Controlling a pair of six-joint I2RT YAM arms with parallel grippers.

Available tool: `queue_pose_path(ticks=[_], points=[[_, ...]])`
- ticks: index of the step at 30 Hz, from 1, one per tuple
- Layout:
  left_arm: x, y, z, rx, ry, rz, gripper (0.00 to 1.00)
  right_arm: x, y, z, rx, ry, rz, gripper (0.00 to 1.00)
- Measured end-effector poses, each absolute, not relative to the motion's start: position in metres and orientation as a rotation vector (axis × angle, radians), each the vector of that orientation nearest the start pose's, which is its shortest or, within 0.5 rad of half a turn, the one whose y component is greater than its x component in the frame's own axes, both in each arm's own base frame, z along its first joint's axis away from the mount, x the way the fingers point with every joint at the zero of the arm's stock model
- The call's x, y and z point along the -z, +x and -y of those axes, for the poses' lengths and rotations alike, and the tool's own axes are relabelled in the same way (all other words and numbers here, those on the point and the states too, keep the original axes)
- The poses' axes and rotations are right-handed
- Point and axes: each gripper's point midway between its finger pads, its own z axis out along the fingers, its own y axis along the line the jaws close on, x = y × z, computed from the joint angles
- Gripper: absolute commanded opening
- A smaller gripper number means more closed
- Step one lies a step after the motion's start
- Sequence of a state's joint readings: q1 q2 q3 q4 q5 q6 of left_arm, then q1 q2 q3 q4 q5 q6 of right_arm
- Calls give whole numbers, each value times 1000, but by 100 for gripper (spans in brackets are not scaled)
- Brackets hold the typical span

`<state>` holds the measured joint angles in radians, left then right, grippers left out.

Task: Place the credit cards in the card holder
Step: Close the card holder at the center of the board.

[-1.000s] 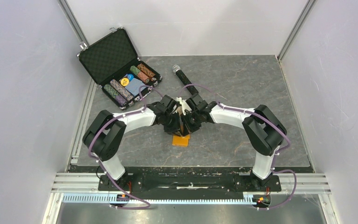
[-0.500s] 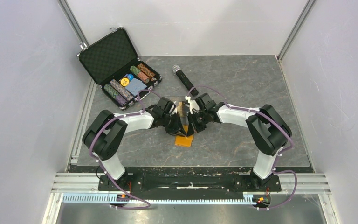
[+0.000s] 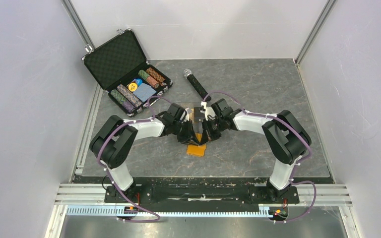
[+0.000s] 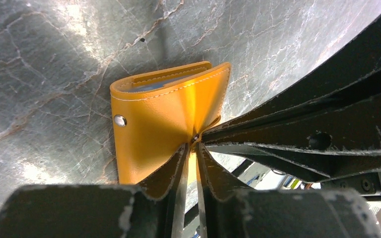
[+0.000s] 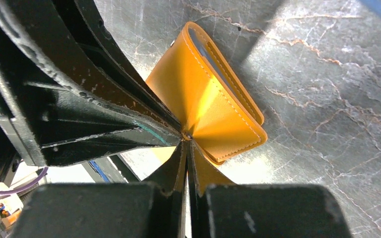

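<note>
From my seat both arms meet nose to nose at mid-table. The orange card holder (image 4: 154, 124) lies folded flat on the grey stone table (image 4: 39, 59), directly under and just past the meeting tips. The right gripper (image 5: 186, 141) has its fingers pressed fully together, no gap between them, and their tips touch the top flap. The leather dimples and creases around that spot. The left gripper (image 4: 193, 144) comes to the very same point from the opposite side. Its fingers stand only a sliver apart with orange showing in the slit, and I cannot tell whether they pinch the flap or merely rest on it. To the left of the left jaws sits the holder's round snap (image 4: 120, 120). At the holder's edge farthest from those jaws a strip of pale blue lining (image 4: 154, 85) shows in the open mouth. From overhead, a small tan-and-dark patch just beyond the jaws may be the credit cards (image 3: 193, 112) (the wrists crowd that spot, so I won't swear to it). Farther beyond the jaws lies a black microphone (image 3: 195, 84) – and well off past the left jaws stands the open chip case (image 3: 114, 59).
</note>
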<state>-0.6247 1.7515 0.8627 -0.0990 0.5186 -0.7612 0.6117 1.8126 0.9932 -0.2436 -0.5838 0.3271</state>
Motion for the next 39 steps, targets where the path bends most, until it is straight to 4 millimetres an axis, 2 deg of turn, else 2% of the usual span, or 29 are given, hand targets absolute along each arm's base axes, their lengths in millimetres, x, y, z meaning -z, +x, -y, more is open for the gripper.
queue_pose_path(ticks=[3, 8, 9, 13, 17, 21, 25, 31, 39], points=[[-28, 226, 302, 1122, 36, -2815, 22, -26, 235, -295, -1066, -589, -2711, 0], [-27, 225, 303, 1133, 40, -2819, 13, -26, 235, -295, -1074, -573, -2719, 0], [-27, 225, 304, 1137, 41, -2822, 14, -26, 235, -295, -1076, -573, -2719, 0], [-27, 224, 305, 1145, 44, -2826, 30, -26, 235, -294, -1080, -565, -2724, 0], [-31, 219, 310, 1176, 75, -2832, 31, -26, 236, -292, -1082, -549, -2730, 0], [-33, 218, 311, 1176, 79, -2835, 23, -27, 235, -293, -1095, -536, -2735, 0], [-29, 215, 311, 1168, 79, -2855, 3, -29, 238, -295, -1103, -520, -2729, 0], [-28, 205, 321, 1189, 136, -2864, 2, -29, 242, -302, -1119, -518, -2698, 0], [-30, 208, 319, 1111, 145, -2880, 2, -31, 245, -304, -1123, -511, -2683, 0]])
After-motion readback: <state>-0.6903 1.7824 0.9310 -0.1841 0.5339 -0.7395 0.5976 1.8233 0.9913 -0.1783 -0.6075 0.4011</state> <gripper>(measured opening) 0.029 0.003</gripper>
